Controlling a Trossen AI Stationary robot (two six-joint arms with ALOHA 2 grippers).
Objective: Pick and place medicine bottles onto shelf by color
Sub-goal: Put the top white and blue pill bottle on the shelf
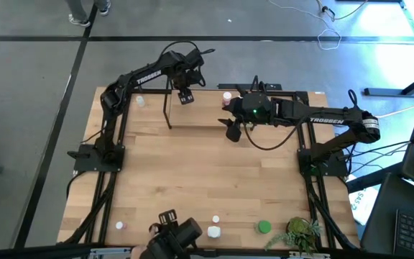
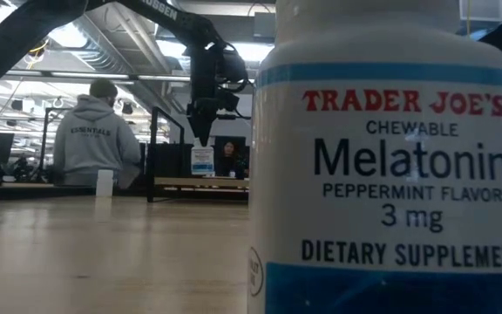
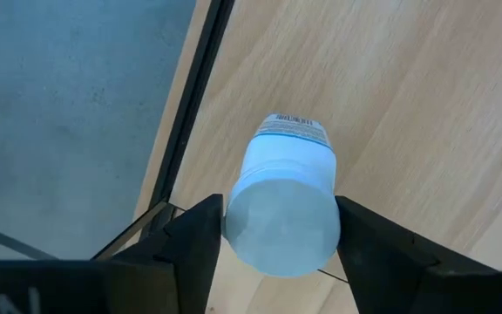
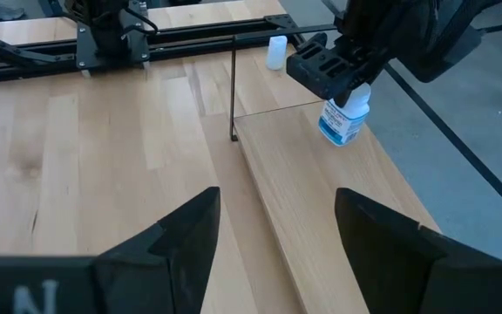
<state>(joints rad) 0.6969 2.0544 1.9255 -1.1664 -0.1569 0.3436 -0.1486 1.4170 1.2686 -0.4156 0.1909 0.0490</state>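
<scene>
One wooden table (image 1: pixel 207 180), filling the middle of the high view. Two dark arms above it. Left gripper (image 1: pixel 186 96) at 12 o'clock on the table, hanging over the left end of the shelf, its fingers (image 3: pixel 194 249) on either side of a bottle's cap and right against it; pinching or already let go, cannot tell. Right gripper (image 1: pixel 233 132) at about 1 o'clock, high over the shelf's near edge, jaws spread wide with nothing between them. One shelf (image 1: pixel 200 115), light boards on thin black uprights, along the far edge at 12 o'clock. One leafy plant (image 1: pixel 304 234) at 5 o'clock. Seven medicine bottles counted. One blue-banded bottle (image 3: pixel 284 209) with a white cap, upright on the shelf's top board under the left gripper. One white-topped pink bottle (image 1: pixel 226 97), seemingly on the same board near its far edge, beside the right arm. One white bottle (image 1: pixel 141 102) on the table at 11 o'clock, left of the shelf and apart from it. Four more along the near edge: one green bottle (image 1: pixel 264 227) near 5 o'clock, two white ones (image 1: pixel 215 219) (image 1: pixel 213 232) close together at 6 o'clock, one small pale bottle (image 1: pixel 119 225) at 7 o'clock. Right up against the low camera, one melatonin bottle (image 2: pixel 390 174), white with a blue band; which of the near-edge ones, cannot tell.
</scene>
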